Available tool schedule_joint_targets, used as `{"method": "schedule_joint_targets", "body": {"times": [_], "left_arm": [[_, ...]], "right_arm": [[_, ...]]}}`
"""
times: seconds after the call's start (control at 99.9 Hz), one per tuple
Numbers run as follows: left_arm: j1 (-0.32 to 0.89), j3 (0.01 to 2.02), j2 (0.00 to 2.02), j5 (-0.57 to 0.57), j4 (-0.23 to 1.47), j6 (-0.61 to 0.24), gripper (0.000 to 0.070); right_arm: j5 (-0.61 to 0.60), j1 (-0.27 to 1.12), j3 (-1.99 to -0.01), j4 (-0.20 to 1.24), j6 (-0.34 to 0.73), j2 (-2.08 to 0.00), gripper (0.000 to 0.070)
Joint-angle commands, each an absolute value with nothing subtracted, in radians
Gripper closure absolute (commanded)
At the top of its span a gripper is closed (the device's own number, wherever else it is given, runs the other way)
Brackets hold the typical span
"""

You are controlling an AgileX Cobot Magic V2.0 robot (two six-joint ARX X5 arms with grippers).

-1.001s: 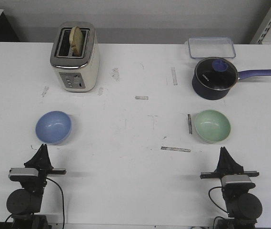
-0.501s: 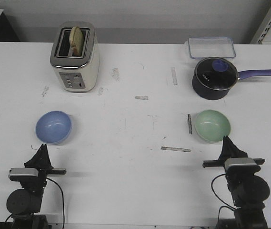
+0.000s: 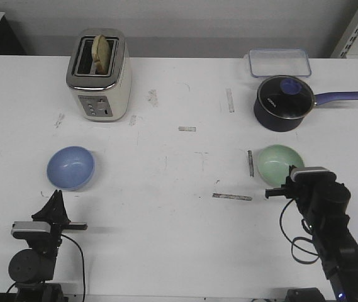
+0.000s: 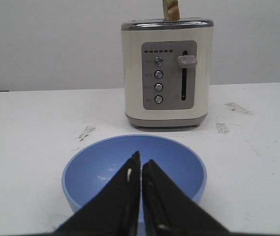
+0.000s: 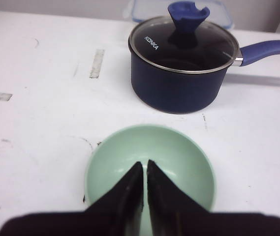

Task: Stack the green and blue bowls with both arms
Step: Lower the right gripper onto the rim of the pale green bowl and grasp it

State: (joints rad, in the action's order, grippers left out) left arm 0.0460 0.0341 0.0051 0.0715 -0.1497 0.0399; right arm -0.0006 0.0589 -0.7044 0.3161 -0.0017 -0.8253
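Note:
The blue bowl (image 3: 70, 167) sits upright on the left of the white table, just beyond my left gripper (image 3: 56, 192), which is shut and empty near the front edge. In the left wrist view the shut fingertips (image 4: 140, 160) point at the blue bowl (image 4: 90, 172). The green bowl (image 3: 278, 162) sits upright on the right. My right gripper (image 3: 292, 173) is raised over its near rim, shut and empty. In the right wrist view the gripper (image 5: 144, 164) hangs above the inside of the green bowl (image 5: 179, 157).
A cream toaster (image 3: 99, 75) with bread stands at the back left. A dark navy saucepan (image 3: 282, 104) with a glass lid and a long handle stands behind the green bowl. A clear container (image 3: 279, 61) lies behind it. Tape marks dot the table (image 3: 179, 189).
My right arm has lifted from the table's front edge and moved forward over the green bowl's near rim. The left arm and both bowls have not moved.

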Motion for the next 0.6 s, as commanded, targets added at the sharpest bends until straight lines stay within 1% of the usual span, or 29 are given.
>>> {"method": "schedule_joint_targets", "body": {"times": [0.0,0.11,0.24,0.28,0.31,0.391,0.441,0.481,0.561,0.591], "left_arm": [[0.045,0.012,0.003,0.067,-0.165,0.052,0.0698],[0.045,0.012,0.003,0.067,-0.165,0.052,0.0698],[0.045,0.012,0.003,0.067,-0.165,0.052,0.0699],[0.045,0.012,0.003,0.067,-0.165,0.052,0.0698],[0.045,0.012,0.003,0.067,-0.165,0.052,0.0698],[0.045,0.012,0.003,0.067,-0.165,0.052,0.0698],[0.045,0.012,0.003,0.067,-0.165,0.052,0.0698],[0.045,0.012,0.003,0.067,-0.165,0.052,0.0698],[0.045,0.012,0.003,0.067,-0.165,0.052,0.0698],[0.045,0.012,0.003,0.067,-0.165,0.052,0.0698]], "right_arm": [[-0.004,0.062,-0.757,0.331,0.038,-0.885,0.0693],[-0.033,0.061,-0.826,0.385,0.073,-0.974,0.0693],[-0.140,0.044,-0.916,0.444,0.136,-1.069,0.0691],[-0.165,0.031,-0.947,0.472,0.161,-1.098,0.0680],[-0.178,0.018,-0.973,0.496,0.178,-1.122,0.0649],[-0.198,-0.023,-1.045,0.567,0.199,-1.184,0.0498],[-0.207,-0.047,-1.089,0.608,0.210,-1.221,0.0436],[-0.214,-0.065,-1.123,0.634,0.215,-1.252,0.0411],[-0.214,-0.100,-1.183,0.686,0.215,-1.308,0.0405],[-0.214,-0.113,-1.202,0.705,0.215,-1.328,0.0391]]}}
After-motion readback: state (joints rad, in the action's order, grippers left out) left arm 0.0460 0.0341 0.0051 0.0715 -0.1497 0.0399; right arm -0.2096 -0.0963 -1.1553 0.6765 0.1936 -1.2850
